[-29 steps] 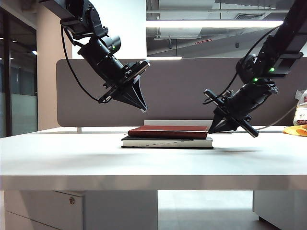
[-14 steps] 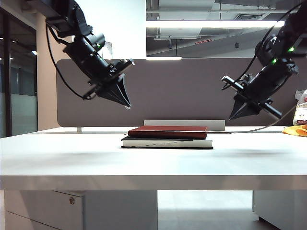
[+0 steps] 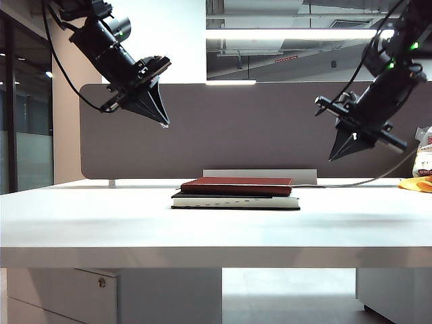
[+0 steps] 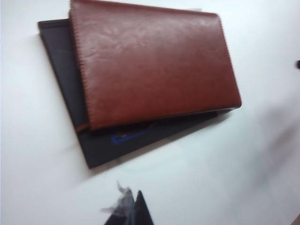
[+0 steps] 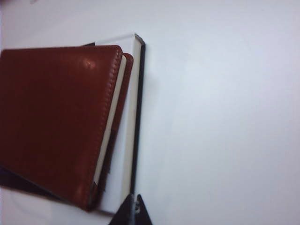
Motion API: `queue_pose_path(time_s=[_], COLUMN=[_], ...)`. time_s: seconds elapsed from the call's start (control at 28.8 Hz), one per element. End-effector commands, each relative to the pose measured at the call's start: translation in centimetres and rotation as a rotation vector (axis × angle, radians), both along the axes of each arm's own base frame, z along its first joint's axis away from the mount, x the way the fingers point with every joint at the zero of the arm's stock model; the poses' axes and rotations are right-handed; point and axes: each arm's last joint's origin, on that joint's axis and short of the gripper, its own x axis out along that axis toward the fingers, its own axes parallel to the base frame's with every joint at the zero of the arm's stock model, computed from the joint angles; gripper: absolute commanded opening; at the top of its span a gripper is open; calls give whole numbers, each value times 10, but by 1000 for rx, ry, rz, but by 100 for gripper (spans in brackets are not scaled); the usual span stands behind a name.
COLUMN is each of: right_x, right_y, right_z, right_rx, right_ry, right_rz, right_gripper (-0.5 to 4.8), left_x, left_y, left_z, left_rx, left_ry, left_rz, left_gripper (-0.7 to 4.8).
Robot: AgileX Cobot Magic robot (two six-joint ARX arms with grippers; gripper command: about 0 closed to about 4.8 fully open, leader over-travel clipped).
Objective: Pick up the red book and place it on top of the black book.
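Both tools (image 3: pixel 164 123) (image 3: pixel 333 158) higher, empty.

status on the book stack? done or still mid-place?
Done: the red book lies flat on the black book, slightly askew in the left wrist view. In hand: nothing; the left gripper and right gripper hang shut and empty, high on either side of the stack. Left: nothing visible.

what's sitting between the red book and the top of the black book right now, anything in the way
Nothing visible. The red book already lies flat on the black book, a bit askew in the left wrist view. The left gripper and the right gripper hang shut and empty in the air, clear of the stack.
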Motion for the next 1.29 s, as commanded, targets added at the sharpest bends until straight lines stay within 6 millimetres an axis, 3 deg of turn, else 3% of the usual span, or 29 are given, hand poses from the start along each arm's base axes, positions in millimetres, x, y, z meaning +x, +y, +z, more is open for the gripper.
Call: queue_pose_path(time_s=[0.03, 0.24, 0.49, 0.9, 1.29], right_x=[-9, -27, -42, -64, -92], right_y=[-3, -5, -5, -5, -5], right_z=[21, 56, 77, 101, 133], right_rx=[-73, -94, -97, -111, -107], right_ry=[-44, -103, -122, -130, -170], right_rz=[5, 7, 8, 25, 30], right_gripper=[-1, -1, -1, -1, -1], left_x=[-6, -23, -46, -67, -103], left_y=[3, 7, 12, 17, 25], left_z=[14, 47, 80, 101, 133], left_rx=[21, 33, 22, 29, 27], left_ry=[-40, -123, -187, -190, -221], left_rz=[7, 35, 40, 51, 53], left_gripper=[-6, -6, -6, -6, -6])
